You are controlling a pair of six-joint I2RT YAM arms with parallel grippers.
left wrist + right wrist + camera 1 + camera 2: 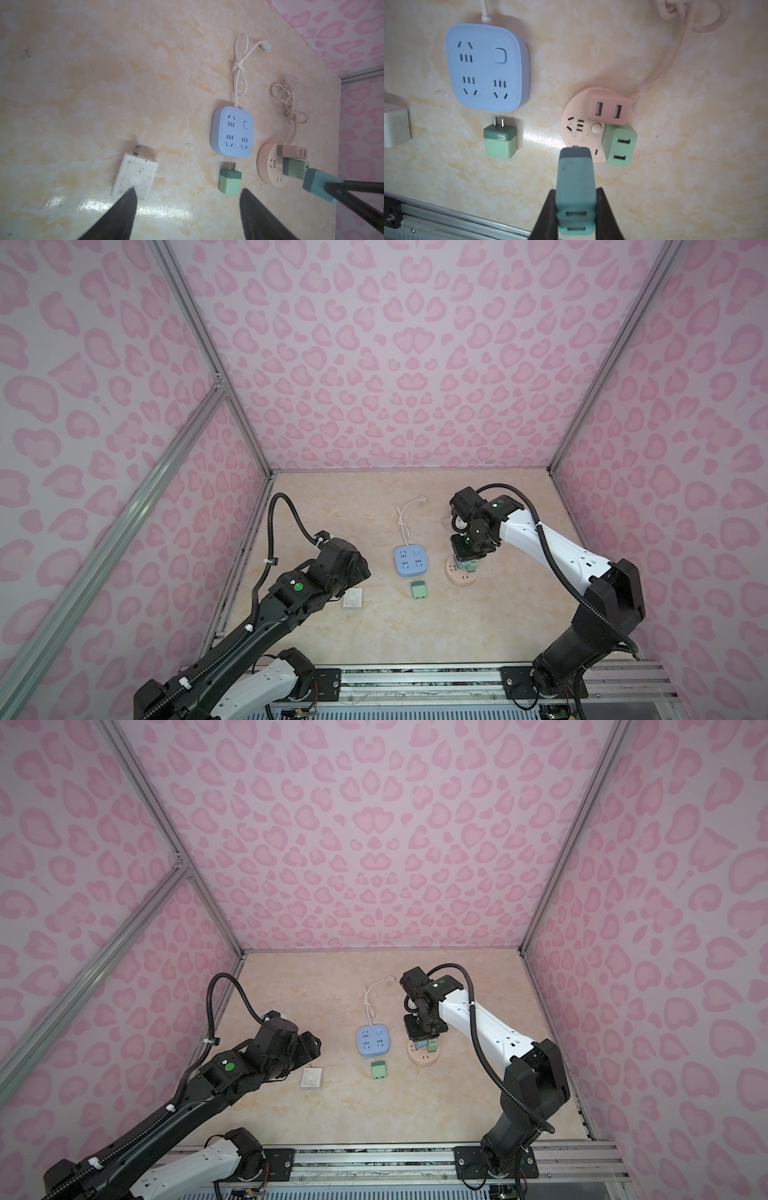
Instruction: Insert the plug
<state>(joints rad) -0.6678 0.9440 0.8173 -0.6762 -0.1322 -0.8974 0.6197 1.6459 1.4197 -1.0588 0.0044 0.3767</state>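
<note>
While the right jaws clamp a teal plug (575,176) over the pink socket (457,580) — lower right of centre — the left jaws stand apart, empty.

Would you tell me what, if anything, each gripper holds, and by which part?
Right gripper: teal plug, by its sides near the USB end. Left gripper: open, nothing held.

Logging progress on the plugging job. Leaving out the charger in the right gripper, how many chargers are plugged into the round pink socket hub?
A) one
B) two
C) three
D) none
B: a pink charger and a light green charger sit plugged into the round pink hub, while the right gripper grips the teal charger near its rim.
</note>
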